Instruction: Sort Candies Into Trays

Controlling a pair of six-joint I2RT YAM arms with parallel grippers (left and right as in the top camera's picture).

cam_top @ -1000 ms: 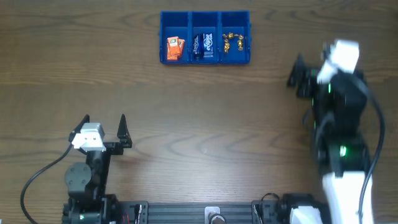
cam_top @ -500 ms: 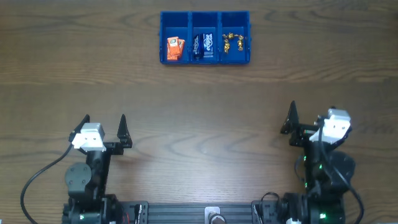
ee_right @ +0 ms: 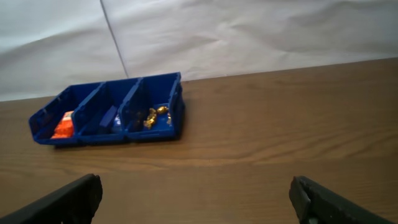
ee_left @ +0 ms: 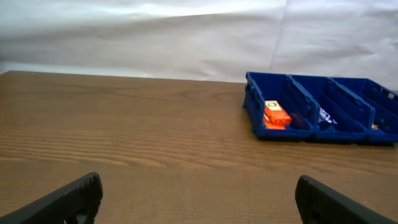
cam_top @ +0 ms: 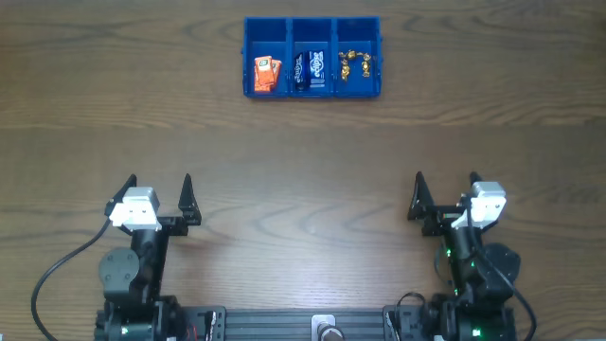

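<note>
Currently: candies lie sorted in blue tray (cam_top: 312,93) at far side of worktop (cam_top: 303,161): orange candies (cam_top: 267,74) left bin, blue candies (cam_top: 311,70) middle, gold candies (cam_top: 354,63) right.
Left hand (cam_top: 159,180) and right hand (cam_top: 446,178) both released, empty, well apart from blue tray. I judge items light, crinkly, slippery; pinch gently across the wrapped middle.

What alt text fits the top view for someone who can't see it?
A blue three-compartment tray sits at the far side of a wooden table, with orange candies in its left compartment, dark blue candies in the middle and gold candies at right. The left gripper and right gripper rest open near their bases, empty.
</note>
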